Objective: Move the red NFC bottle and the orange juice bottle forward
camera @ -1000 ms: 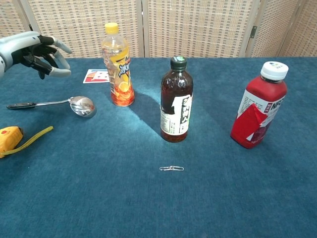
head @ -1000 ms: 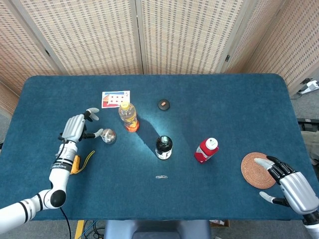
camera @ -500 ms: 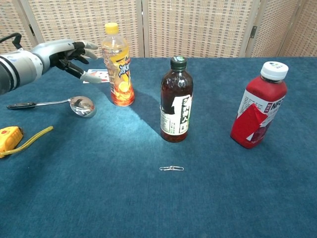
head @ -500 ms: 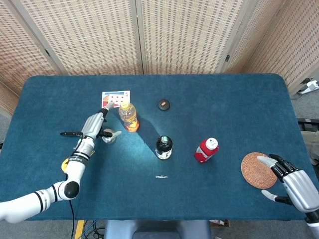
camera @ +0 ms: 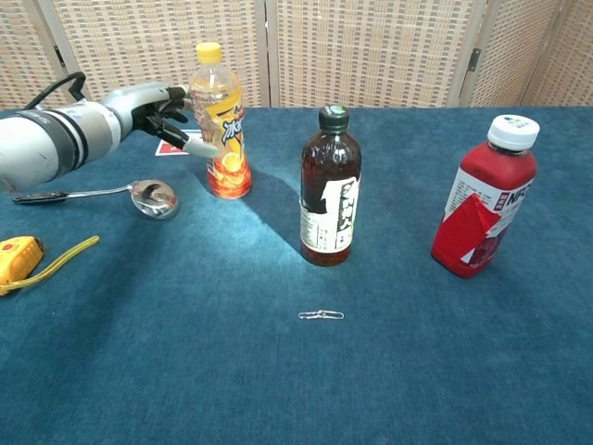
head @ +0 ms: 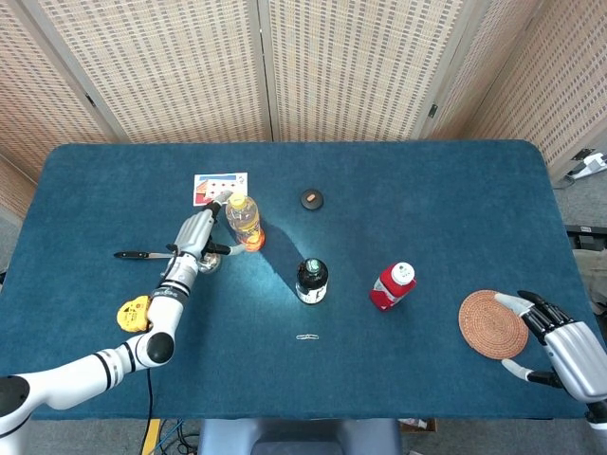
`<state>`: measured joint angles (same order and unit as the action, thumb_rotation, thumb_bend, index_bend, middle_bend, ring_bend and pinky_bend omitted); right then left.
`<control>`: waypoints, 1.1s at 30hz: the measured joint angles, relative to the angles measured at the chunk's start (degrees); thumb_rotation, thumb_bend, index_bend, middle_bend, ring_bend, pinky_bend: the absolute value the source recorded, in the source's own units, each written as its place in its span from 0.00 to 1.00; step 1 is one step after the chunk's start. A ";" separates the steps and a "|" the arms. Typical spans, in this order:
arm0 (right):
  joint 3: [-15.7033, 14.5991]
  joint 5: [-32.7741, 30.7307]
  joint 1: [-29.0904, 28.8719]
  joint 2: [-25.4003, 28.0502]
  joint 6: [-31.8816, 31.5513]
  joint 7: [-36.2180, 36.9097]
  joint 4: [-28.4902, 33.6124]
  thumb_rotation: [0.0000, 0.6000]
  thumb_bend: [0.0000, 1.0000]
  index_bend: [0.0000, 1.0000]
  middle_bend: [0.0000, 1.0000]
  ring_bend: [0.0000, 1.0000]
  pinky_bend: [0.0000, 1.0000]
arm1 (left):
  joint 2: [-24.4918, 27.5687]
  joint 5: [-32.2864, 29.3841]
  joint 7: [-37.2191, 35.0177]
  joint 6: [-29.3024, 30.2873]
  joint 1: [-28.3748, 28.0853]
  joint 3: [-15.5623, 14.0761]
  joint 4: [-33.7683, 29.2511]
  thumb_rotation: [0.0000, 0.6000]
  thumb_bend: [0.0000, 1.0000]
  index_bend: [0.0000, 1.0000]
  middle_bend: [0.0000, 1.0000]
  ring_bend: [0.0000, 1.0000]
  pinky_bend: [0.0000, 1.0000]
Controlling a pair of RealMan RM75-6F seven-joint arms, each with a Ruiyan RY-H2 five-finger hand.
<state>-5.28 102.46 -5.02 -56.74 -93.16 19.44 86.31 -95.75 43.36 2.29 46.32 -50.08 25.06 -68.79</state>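
Observation:
The orange juice bottle (head: 244, 221) (camera: 219, 123) with a yellow cap stands upright at the back left. My left hand (head: 197, 237) (camera: 161, 111) is right beside its left side with fingers spread, and I cannot tell whether they touch it. The red NFC bottle (head: 393, 285) (camera: 484, 201) with a white cap stands upright at the right, untouched. My right hand (head: 566, 346) hovers open near the table's front right corner, far from both bottles; the chest view does not show it.
A dark brown bottle (head: 311, 280) (camera: 330, 188) stands between the two. A spoon (camera: 141, 196), a yellow tape measure (head: 134, 313) (camera: 20, 256), a card (head: 216, 187), a small dark disc (head: 311, 198), a paperclip (camera: 321, 315) and a woven coaster (head: 492, 324) lie on the blue table (head: 427, 199).
My left hand has swung right from beside the spoon up to the orange juice bottle's side. My right hand has drawn back a little toward the front right corner.

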 measured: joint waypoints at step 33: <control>0.71 -0.08 0.61 0.59 -0.70 1.75 -0.24 1.00 0.05 0.18 0.24 0.14 0.31 | -8.19 -0.29 -3.40 4.14 -3.04 2.67 8.16 1.00 0.09 0.55 0.47 0.30 0.20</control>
<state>-4.58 102.38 -4.40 -56.16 -93.85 21.20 86.07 -103.94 43.07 -1.11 50.46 -53.12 27.74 -60.63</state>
